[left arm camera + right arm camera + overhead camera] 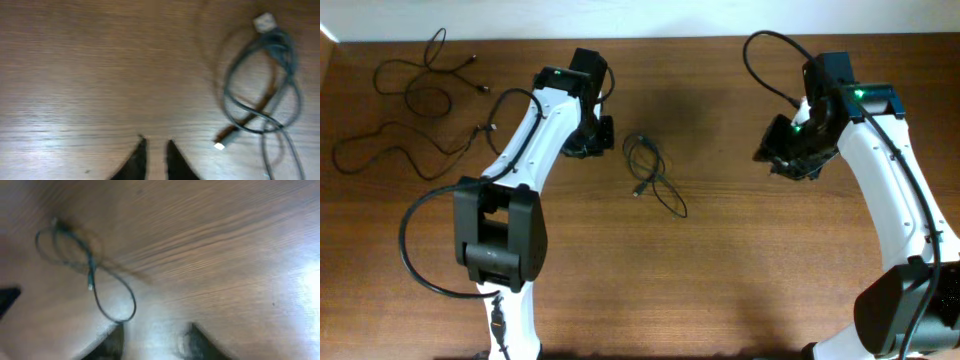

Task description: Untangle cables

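Just beside left end effector (pixel 156 150), cables (pixel 252 119)

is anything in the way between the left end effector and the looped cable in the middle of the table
Nothing visible. Only bare table lies between the left end effector and the looped cable, which lies loose on the wood with nothing resting on it.

Left arm (pixel 525 140) and right arm (pixel 895 175) are both white shells with chunky black joints. Thick black cables (pixel 403 245) loop off them over the table (pixel 720 280), and a tiny green light (pixel 860 95) glows on the right one.
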Available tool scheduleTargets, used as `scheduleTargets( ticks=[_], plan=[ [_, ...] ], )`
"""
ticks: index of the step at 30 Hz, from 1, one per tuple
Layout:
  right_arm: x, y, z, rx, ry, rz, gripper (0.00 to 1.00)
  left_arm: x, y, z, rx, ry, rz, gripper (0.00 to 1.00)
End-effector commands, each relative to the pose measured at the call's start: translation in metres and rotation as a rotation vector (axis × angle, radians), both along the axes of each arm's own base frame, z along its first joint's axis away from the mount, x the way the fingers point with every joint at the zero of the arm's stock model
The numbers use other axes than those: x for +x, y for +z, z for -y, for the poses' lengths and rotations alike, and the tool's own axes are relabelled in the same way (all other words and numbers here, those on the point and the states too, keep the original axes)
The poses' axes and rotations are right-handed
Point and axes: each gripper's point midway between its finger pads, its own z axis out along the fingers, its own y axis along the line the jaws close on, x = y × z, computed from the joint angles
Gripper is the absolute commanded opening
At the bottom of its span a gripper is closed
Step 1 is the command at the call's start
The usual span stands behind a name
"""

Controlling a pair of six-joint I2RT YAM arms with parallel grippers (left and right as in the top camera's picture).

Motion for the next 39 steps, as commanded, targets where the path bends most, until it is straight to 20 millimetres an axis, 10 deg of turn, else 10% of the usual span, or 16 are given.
scheduleTargets(
  ticks=[1,6,20,39],
  plan=[
    [0.000,0.013,-0.014,0.063,0.071,0.042,0.61,-0.004,0.000,0.030,-0.170,-0.049,-0.027,0.35],
    [-0.002,0.013,-0.028,0.064,0.111,0.050,0.77,0.003,0.002,0.044,-0.212,-0.060,0.007,0.54],
    [-0.005,0.014,-0.060,0.067,0.194,0.081,0.83,0.013,-0.032,0.062,-0.177,-0.008,0.087,0.37],
    [-0.008,0.014,-0.065,0.067,0.211,0.077,0.86,0.024,-0.067,0.048,-0.046,0.042,0.108,0.48]
  ],
)
